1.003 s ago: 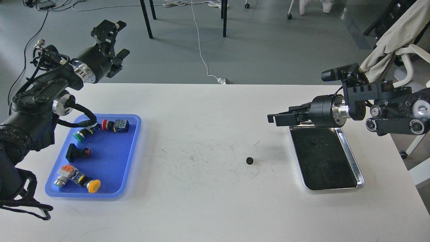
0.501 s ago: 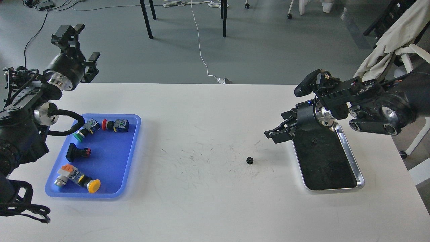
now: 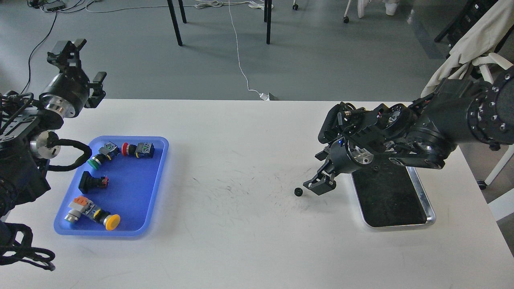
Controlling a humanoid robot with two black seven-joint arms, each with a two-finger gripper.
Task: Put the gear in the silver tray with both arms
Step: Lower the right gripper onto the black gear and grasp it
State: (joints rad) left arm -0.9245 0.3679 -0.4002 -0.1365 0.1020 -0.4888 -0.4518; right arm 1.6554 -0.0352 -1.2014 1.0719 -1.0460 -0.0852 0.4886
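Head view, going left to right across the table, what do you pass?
Left gripper raised at the far left corner → blue tray of push buttons → small black gear on the bare table → right gripper just beside the gear → silver tray.

Black gear (image 3: 298,192), shiny silver tray (image 3: 426,196), blue tray (image 3: 156,176), white table (image 3: 241,241)

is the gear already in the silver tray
No, the gear lies on the white table, left of the silver tray.
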